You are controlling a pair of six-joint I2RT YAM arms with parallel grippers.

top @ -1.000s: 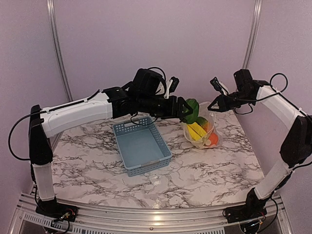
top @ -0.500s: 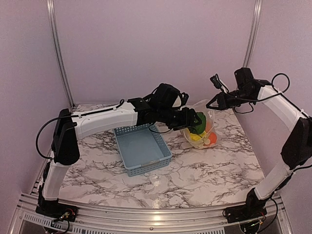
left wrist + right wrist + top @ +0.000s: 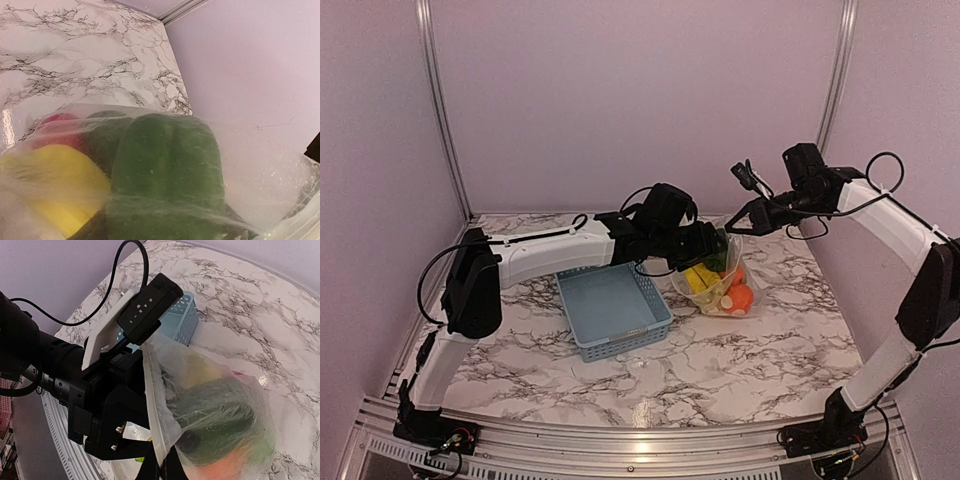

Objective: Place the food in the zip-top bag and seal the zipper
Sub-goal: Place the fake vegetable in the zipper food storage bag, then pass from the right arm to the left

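The clear zip-top bag (image 3: 728,292) stands on the marble table to the right of the basket. It holds yellow (image 3: 700,280) and orange (image 3: 741,297) food. My left gripper (image 3: 708,247) reaches into its mouth, opening around a green toy pepper (image 3: 165,165). Its fingers are hidden by the pepper and the film. Beside the pepper lie a yellow piece (image 3: 45,185) and a red piece (image 3: 55,122). My right gripper (image 3: 167,471) is shut on the pale zipper (image 3: 152,405) and holds the mouth edge up. In the top view the right gripper (image 3: 738,222) hangs just above the bag.
A blue-grey mesh basket (image 3: 620,345) sits left of the bag and shows nothing inside. The back wall runs close behind the bag. The left arm's cables hang over the basket's far side (image 3: 184,315).
The left arm has carried the green pepper right and down into the bag's mouth. The right gripper has shifted left with the bag's edge, and the bag has leaned left.
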